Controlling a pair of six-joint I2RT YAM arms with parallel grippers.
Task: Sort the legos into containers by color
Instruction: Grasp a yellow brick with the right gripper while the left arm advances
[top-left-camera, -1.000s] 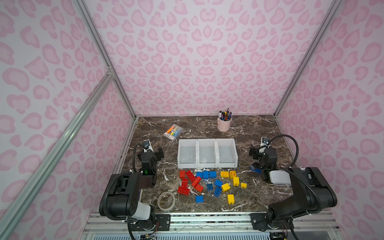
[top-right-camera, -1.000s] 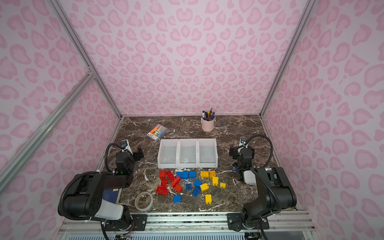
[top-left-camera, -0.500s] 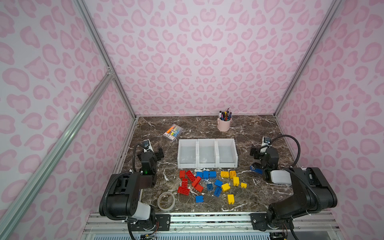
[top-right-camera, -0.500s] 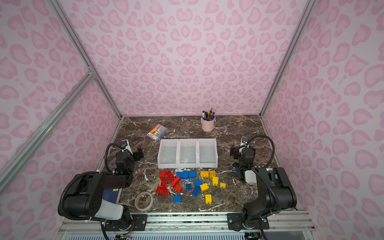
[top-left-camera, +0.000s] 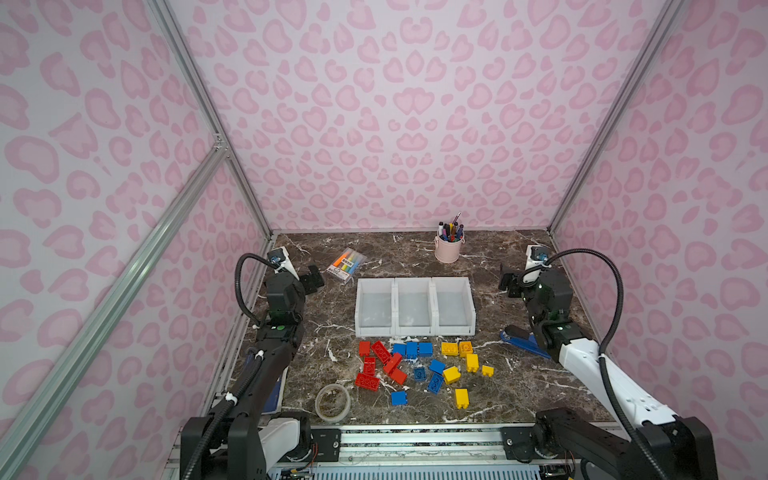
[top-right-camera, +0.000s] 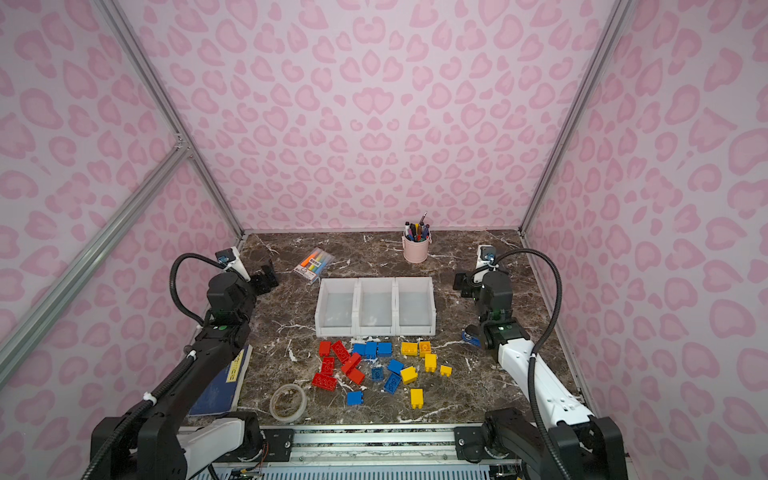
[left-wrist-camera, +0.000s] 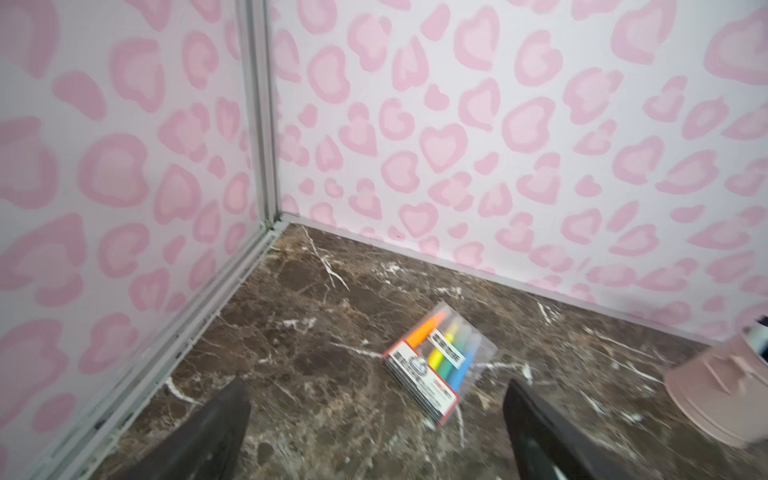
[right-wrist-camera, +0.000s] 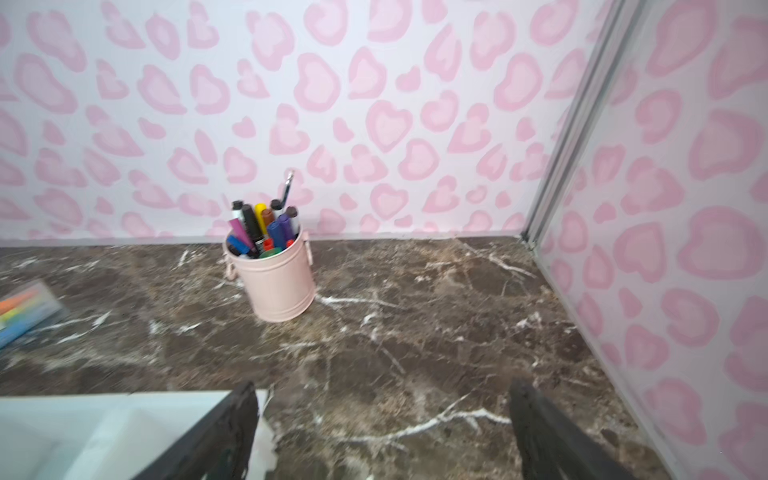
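At the bottom of both top views a tape roll lies on the marble table, just left of the legos. They lie loose in the lower middle of the frame. The red bricks are on the left of the scatter, the blue bricks in the middle and the yellow bricks on the right. None is inside a bin or touched by an arm. A blue tool lies right of them, beside the right arm.

Just above the legos stand the containers, three white bins joined in a row. Only white floor shows inside each.

The left gripper sits left of the bins' far end, well apart from the bricks. In the left wrist view its fingers stand wide apart with bare table between them.

The right gripper sits right of the bins' far end, also well away from the bricks. In the right wrist view its jaws are spread with nothing between them, and a bin corner shows at lower left.

Farther up, a highlighter pack lies left of centre. A pink pen cup stands near the back wall.
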